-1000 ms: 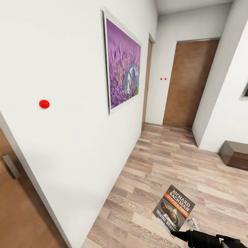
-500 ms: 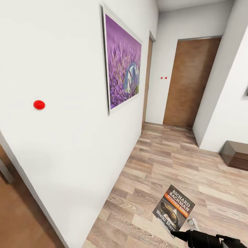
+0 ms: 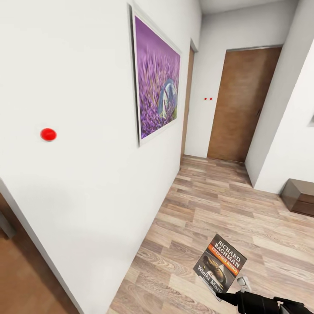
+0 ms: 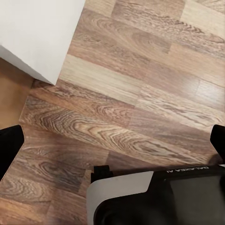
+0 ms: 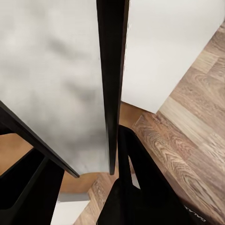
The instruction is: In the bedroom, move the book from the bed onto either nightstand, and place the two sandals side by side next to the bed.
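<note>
The book [image 3: 220, 261], a thin paperback with "Richard Bachman" in white over an orange band, hangs tilted above the plank floor at the lower right of the head view. My right gripper [image 3: 226, 297] is shut on its lower edge. In the right wrist view the book [image 5: 56, 84] is edge-on, pale pages between two dark covers, clamped between the black fingers [image 5: 136, 178]. In the left wrist view my left gripper [image 4: 112, 143] is open, its fingertips far apart over bare floor, with nothing between them.
I am in a hallway. A white wall [image 3: 87, 165] with a purple framed picture [image 3: 157, 78] runs close along the left. A brown door [image 3: 237, 104] closes the far end. A low dark brown cabinet [image 3: 301, 196] stands at the right edge. Wood floor [image 3: 209, 205] lies ahead.
The whole head view has shifted slightly, so the camera has moved a little. The book stays in my right gripper at the same spot in the picture.
</note>
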Controlling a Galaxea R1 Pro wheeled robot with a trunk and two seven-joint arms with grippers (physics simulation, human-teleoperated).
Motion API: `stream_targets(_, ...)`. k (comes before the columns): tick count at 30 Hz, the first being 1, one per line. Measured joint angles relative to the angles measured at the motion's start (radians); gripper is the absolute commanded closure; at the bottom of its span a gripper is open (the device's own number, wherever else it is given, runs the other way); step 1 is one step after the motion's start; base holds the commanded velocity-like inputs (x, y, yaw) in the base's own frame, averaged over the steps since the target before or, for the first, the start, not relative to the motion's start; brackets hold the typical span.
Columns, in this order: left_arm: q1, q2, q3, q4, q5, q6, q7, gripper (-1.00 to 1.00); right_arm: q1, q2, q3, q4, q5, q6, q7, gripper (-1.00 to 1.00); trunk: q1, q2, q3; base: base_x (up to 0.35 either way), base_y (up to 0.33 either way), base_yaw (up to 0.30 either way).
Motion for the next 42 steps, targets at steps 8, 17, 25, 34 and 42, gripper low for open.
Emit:
stream_targets(8, 0.0, 0.0, 0.0, 0.0, 0.0, 0.0, 0.0, -1.0, 0.0, 0.0, 0.0, 0.0, 0.0, 0.0, 0.001, 1.0, 0.0, 0.0, 0.0, 0.006, 0.072, 0.0)
stream_targets(17, 0.0, 0.0, 0.0, 0.0, 0.0, 0.0, 0.0, -1.0, 0.0, 0.0, 0.0, 0.0, 0.0, -0.001, -0.001, 1.0, -0.001, 0.0, 0.0, 0.271, 0.002, 0.0)
stream_targets(25, 0.0, 0.0, 0.0, 0.0, 0.0, 0.0, 0.0, -1.0, 0.0, 0.0, 0.0, 0.0, 0.0, 0.0, -0.001, 1.0, 0.0, 0.0, 0.0, 0.115, 0.0, 0.0)
stream_targets(34, 0.0, 0.0, 0.0, 0.0, 0.0, 0.0, 0.0, -1.0, 0.0, 0.0, 0.0, 0.0, 0.001, -0.001, -0.002, 1.0, 0.0, 0.0, 0.0, 0.005, 0.0, -0.116)
stream_targets(42, 0.0, 0.0, 0.0, 0.0, 0.0, 0.0, 0.0, -1.0, 0.0, 0.0, 0.0, 0.0, 0.002, -0.001, -0.001, 1.0, 0.0, 0.0, 0.0, 0.0, 0.0, -0.055)
